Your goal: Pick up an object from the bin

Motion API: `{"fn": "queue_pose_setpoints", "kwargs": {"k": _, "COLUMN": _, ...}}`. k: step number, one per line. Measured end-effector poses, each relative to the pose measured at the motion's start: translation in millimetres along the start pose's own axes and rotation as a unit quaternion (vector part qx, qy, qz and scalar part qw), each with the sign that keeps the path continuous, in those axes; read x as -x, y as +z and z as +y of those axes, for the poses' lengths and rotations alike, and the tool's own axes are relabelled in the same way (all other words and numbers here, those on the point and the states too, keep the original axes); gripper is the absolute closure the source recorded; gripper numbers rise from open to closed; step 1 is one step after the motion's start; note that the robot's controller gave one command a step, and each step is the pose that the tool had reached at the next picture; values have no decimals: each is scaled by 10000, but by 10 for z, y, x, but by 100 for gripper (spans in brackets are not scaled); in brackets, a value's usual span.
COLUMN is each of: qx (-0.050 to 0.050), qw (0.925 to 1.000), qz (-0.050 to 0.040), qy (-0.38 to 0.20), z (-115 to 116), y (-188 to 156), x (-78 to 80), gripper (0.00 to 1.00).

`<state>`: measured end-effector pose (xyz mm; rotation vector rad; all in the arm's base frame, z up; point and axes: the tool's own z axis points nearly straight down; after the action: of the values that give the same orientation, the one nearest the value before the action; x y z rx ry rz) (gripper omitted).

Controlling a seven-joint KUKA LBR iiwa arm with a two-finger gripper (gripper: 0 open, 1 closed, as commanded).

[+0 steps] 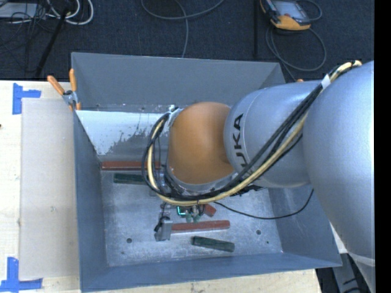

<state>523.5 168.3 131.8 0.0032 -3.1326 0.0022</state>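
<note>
1. Grey metal is forming the bin (88,182) that we are inspecting from above; its floor is carrying a few slender loose things, spread out rather than heaped.
2. We are seeing the arm (317,139) reaching in from the right, with its orange cover (195,142) and a loop of black and yellow cables (153,163) sitting over the middle of the bin.
3. We are locating the pincer (182,217) directly beneath the orange cover, hanging low over the floor in the near-middle part of the bin.
4. We are unable to tell whether the pincer is open, closed or gripping anything, because the cover and cables are hiding most of it.
5. We are noting a reddish-brown stick (204,226) lying flat and nearly level across the view, just below the pincer. We cannot tell whether the two are touching.
6. We are noting a small grey piece (163,231) at the left end of that stick. We cannot tell whether it belongs to the pincer.
7. We are seeing a small red piece (209,210) just beside the pincer, on its right in the view.
8. We are seeing a dark green stick (214,244) lying near the front wall, close to the reddish-brown stick but apart from it.
9. We are seeing a second reddish-brown bar (122,165) lying along the foot of the far wall, with a dark bar (129,178) just beside it. Both are lying well apart from the pincer.
</note>
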Motion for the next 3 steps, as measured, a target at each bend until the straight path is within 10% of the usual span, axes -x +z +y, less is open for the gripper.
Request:
{"fn": "queue_pose_setpoints", "kwargs": {"k": 1, "qx": 6, "qw": 10000, "qz": -34, "qy": 20, "z": -7, "y": -35, "x": 21, "gripper": 0}}
{"fn": "queue_pose_setpoints", "kwargs": {"k": 2, "qx": 7, "qw": 9999, "qz": -38, "qy": 133, "z": -804, "y": 302, "x": 274, "gripper": 0}}
{"fn": "queue_pose_setpoints", "kwargs": {"k": 3, "qx": 4, "qw": 10000, "qz": -17, "qy": 48, "z": -1171, "y": 10, "x": -145, "gripper": 0}}
